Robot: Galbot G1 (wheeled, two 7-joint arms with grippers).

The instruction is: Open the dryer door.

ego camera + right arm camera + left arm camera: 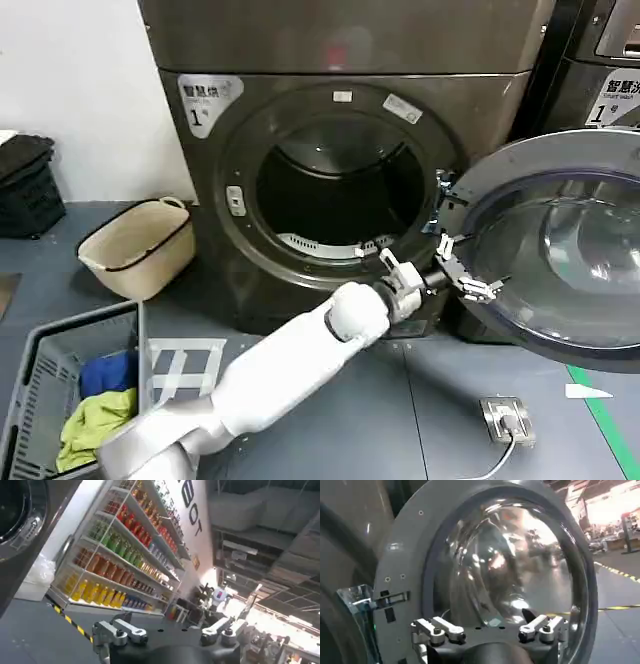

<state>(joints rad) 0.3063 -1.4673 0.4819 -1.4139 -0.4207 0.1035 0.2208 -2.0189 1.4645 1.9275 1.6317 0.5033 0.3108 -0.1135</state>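
Grey flooring filled the foreground of the head view, where a grey laundry basket (40, 400) of coloured clothes sat at lower left and a cream tub (140, 245) stood beyond it. From lower left a white arm rose toward centre right, ending in the left gripper (462, 275), its fingers spread apart and empty, just at the inner face of the dryer door (560, 250). That door hung swung wide at the right of the frame, its bulging glass toward the camera; the left wrist view showed the same ring and dome close ahead of the parted fingertips (442, 630). Behind, at upper centre, the dryer (340, 190) stood with its drum mouth fully exposed. The opening step looked essentially done; the next move likely called for drawing the arm clear without knocking the door. The right gripper (170, 632) also stood open, facing shelves of bottled drinks (120, 565). The dryer's badge (205, 100) read "1" beneath Chinese characters; partial wall lettering "BOT" (192, 510) was legible.
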